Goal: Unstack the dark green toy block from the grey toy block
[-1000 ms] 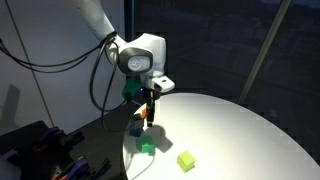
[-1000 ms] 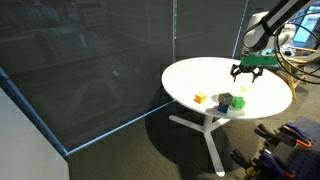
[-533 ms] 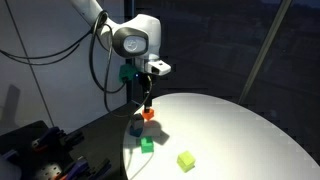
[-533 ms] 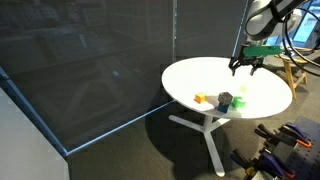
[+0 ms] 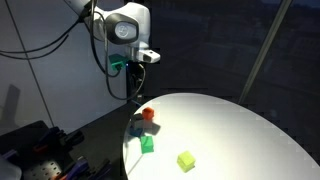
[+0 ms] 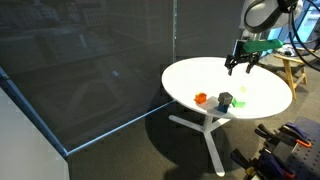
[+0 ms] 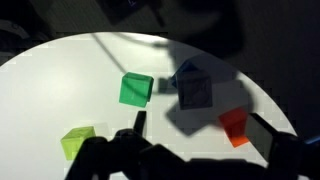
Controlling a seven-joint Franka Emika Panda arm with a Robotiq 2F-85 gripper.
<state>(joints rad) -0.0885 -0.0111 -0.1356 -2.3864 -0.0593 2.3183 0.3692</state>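
Now the dark green toy block [image 7: 136, 89] sits on the table [image 7: 60, 70] below your spread, empty gripper [image 7: 200, 128], just beside the grey toy block [image 7: 192, 87], not on it. It's likely light and rigid; pinch opposite flat faces.

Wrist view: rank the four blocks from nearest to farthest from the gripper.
From the gripper:
1. orange-red block, lower right.
2. grey toy block, upper middle, nearly tied.
3. dark green toy block, upper left.
4. yellow-green block, far lower left.
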